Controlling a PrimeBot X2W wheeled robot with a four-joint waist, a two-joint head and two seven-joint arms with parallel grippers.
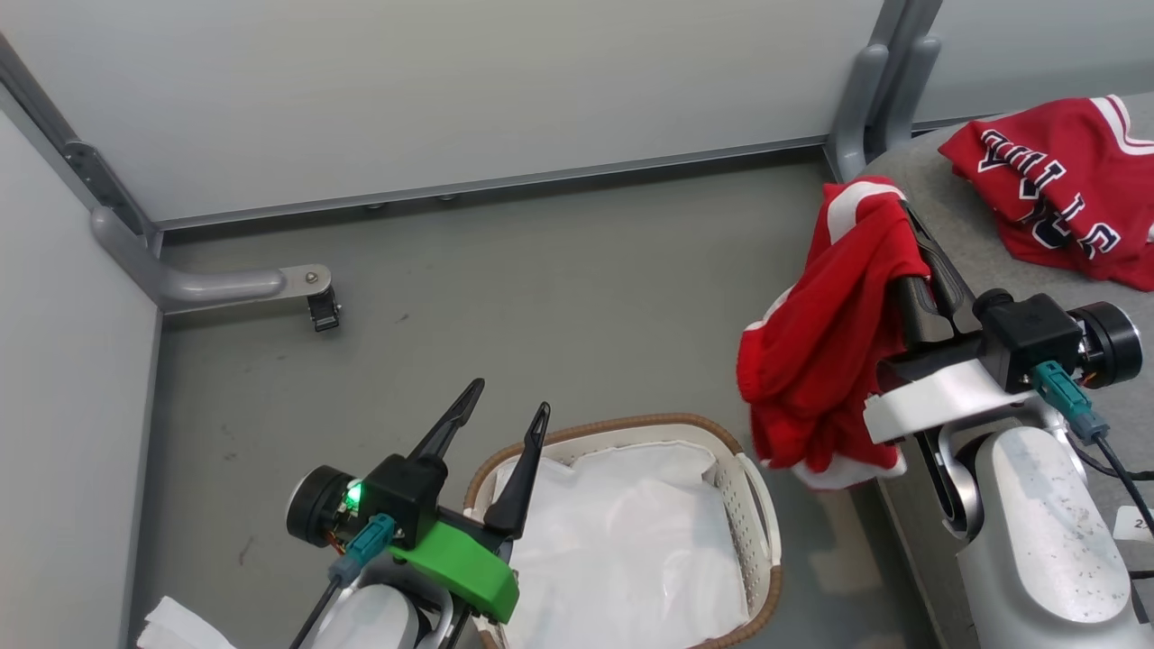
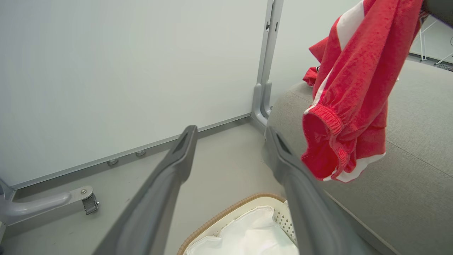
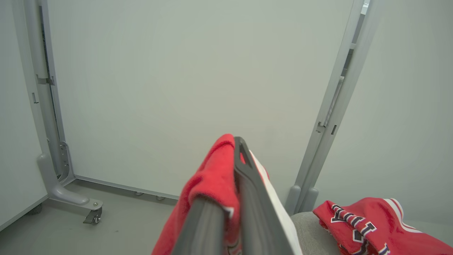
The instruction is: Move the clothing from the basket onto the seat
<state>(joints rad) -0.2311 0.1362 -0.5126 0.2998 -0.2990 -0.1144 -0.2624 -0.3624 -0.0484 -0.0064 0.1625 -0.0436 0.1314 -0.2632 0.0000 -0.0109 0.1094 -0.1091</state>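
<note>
A red garment with white panels (image 1: 829, 324) hangs in the air from my right gripper (image 1: 892, 203), which is shut on it at the left edge of the grey seat (image 1: 965, 225). The same garment (image 2: 348, 92) dangles over the seat's side (image 2: 407, 170) in the left wrist view, and drapes over my right fingers (image 3: 244, 184) in the right wrist view. The red jersey with black-and-white lettering (image 1: 1064, 189) lies on the seat, also seen as the jersey (image 3: 368, 226). My left gripper (image 1: 505, 410) stands open above the basket (image 1: 753, 505), which holds just its white liner sheet (image 1: 622, 541).
Grey partition walls close off the back and left, with a caster foot (image 1: 311, 297) on the floor and a post (image 1: 865, 90) by the seat. A white crumpled thing (image 1: 176, 626) shows at the lower left. Open floor lies between basket and wall.
</note>
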